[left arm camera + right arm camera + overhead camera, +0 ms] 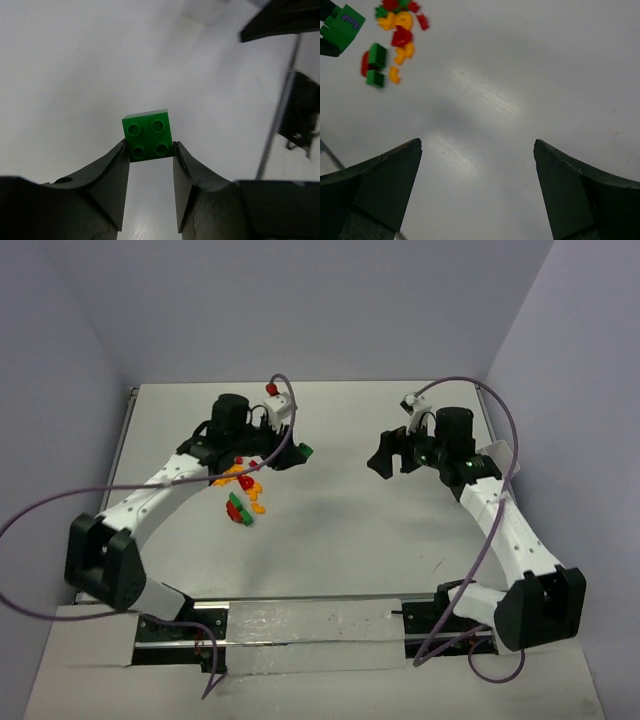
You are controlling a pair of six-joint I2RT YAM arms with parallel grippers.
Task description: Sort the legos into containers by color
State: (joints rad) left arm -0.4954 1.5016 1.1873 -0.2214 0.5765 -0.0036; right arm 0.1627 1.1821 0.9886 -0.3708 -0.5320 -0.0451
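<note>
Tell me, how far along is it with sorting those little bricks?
Nothing looks sorted yet. In hand: the left gripper pinches one green brick between its fingers. Left to do: the mixed pile of red, green and yellow bricks lies loose on the table. The right gripper hangs open and empty.

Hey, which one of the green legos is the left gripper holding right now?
The green four-stud brick, pinched between the fingers of the left gripper and apart from the pile. The other green bricks lie loose in that pile.
</note>
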